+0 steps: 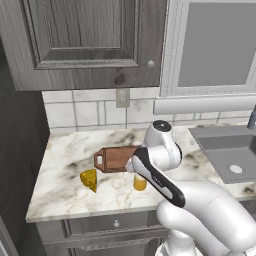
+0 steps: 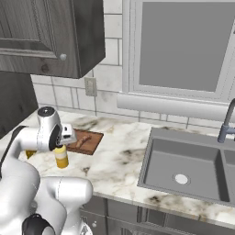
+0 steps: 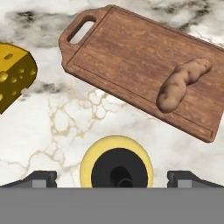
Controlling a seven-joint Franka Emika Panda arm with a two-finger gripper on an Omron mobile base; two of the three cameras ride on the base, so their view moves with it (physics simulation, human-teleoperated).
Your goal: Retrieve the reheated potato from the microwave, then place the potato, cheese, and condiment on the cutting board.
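A reddish-brown cutting board [image 3: 127,57] lies on the marble counter, and the tan potato [image 3: 179,85] rests on its right part. Left of the board sits the yellow cheese [image 3: 13,74] wedge. The yellow condiment [image 3: 116,168] bottle stands upright just in front of the board, its dark cap facing the hand camera. My gripper [image 3: 114,177] hangs directly over the bottle, open, with one fingertip on each side of it and nothing held. From the base I see the board [image 1: 116,157], the cheese [image 1: 90,179] and the condiment [image 2: 61,157] under the hand. The microwave is out of view.
A grey sink [image 2: 183,160] with a faucet [image 2: 227,121] takes up the counter to the right. A dark wall cabinet [image 1: 90,40] hangs above the board. The counter's front edge [image 1: 90,212] runs just in front of the cheese and bottle.
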